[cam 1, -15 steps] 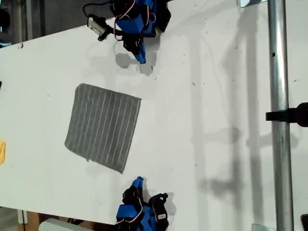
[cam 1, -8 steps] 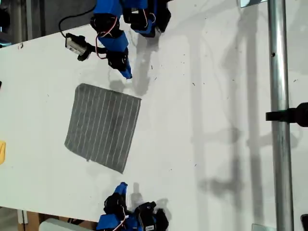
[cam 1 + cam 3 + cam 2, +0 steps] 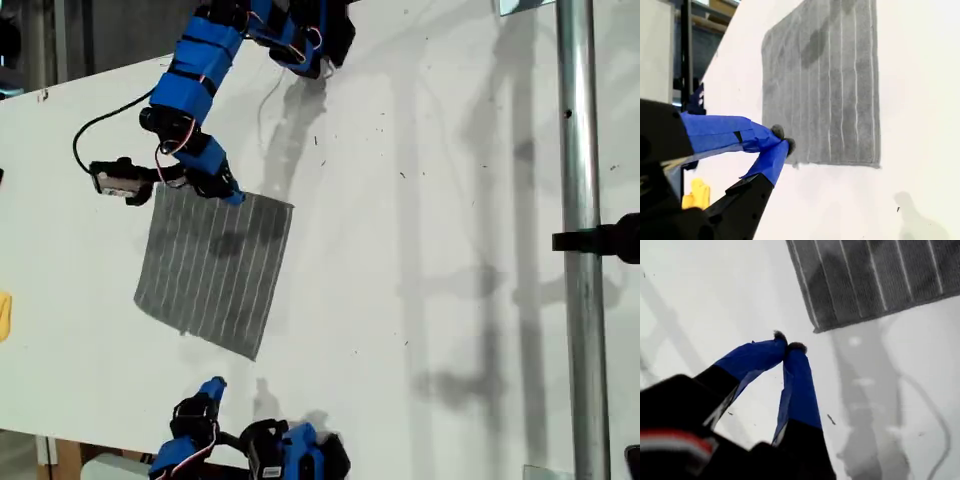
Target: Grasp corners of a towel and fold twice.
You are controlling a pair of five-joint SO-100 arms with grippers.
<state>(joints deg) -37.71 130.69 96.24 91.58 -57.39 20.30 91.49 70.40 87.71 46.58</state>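
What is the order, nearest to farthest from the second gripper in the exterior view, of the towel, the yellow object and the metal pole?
From my second gripper, at the exterior view's bottom edge:
1. The towel, just above it in that view.
2. The yellow object, at that view's left edge.
3. The metal pole, far off at that view's right.

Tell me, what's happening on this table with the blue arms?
Two small robot arms are setting up to fold a grey striped towel, which lies flat and unfolded on the white table. My second pincer is closed, with its tips at the towel's edge near one corner; whether it has pinched any cloth is unclear. My first pincer is also closed and sits over bare table, short of another corner. No fold has been made.
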